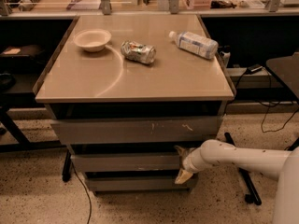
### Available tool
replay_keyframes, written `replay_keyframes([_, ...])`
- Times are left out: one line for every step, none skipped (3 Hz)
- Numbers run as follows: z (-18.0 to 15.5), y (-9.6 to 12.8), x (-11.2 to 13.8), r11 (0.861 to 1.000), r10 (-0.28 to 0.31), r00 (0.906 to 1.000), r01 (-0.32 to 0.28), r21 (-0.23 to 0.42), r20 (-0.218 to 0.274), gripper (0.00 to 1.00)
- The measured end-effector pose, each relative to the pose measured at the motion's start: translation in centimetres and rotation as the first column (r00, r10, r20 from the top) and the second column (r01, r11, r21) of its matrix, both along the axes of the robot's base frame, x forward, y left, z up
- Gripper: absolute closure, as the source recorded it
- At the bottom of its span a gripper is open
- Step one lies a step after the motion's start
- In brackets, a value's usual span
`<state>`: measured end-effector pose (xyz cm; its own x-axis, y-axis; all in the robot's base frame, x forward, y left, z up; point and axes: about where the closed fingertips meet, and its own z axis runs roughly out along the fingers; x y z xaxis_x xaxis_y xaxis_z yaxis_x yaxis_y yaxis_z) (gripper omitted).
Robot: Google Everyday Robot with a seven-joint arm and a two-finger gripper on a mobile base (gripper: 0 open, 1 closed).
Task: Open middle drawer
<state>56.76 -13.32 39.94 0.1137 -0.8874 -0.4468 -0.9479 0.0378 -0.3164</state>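
The cabinet has three grey fronts under a tan top. The middle drawer (126, 163) is the mid-sized plain front, and it sits closed, in line with the others. My gripper (182, 164) is at the drawer's right end, on the white arm reaching in from the right. It is open: one finger shows at the drawer's top edge and one tan finger (182, 176) at its lower edge. The taller top front (135, 130) has white scratch marks. The smallest front (135, 183) is below.
On the cabinet top (135, 73) lie a white bowl (92, 39), a crushed can (138, 52) and a plastic bottle (193, 44). A cable (83, 195) trails on the speckled floor at the left. A chair base (243, 181) stands at the right.
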Motion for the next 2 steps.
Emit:
replay_keyframes([-0.1,0.1,-0.6,1.000,0.014,0.9999,-0.014,0.011,-0.005,0.42])
replay_keyframes([-0.4,0.4,-2.0,0.999,0.026,0.9994,-0.026,0.026,-0.025,0.66])
